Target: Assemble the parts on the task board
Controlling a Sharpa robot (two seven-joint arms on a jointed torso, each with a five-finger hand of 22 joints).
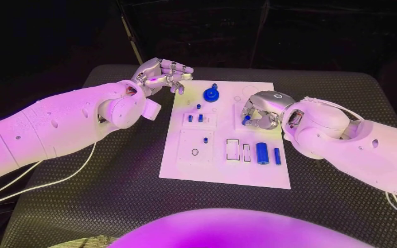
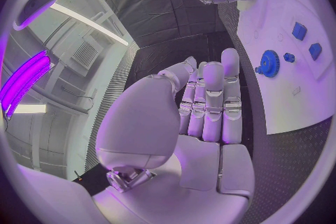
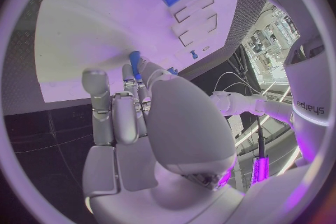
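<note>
Pinching a small blue peg [image 1: 246, 120] over the task board [image 1: 228, 167], right hand [image 1: 261, 112]. Left hand [image 1: 161, 76] empty, fingers loosely apart.

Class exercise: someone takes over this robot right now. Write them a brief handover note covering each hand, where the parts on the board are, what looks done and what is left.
Right hand: over the task board's right side, pinching a small blue peg.
Left hand: above the board's far-left corner, fingers curled, holding nothing.
Blue gear: at the board's far end.
Small blue pieces: standing in the left column.
Large blue cylinder and thin blue bar: lying loose at the near right, beside empty rectangular slots.
Left to do: place the held peg, then probably the cylinder and bar.
</note>
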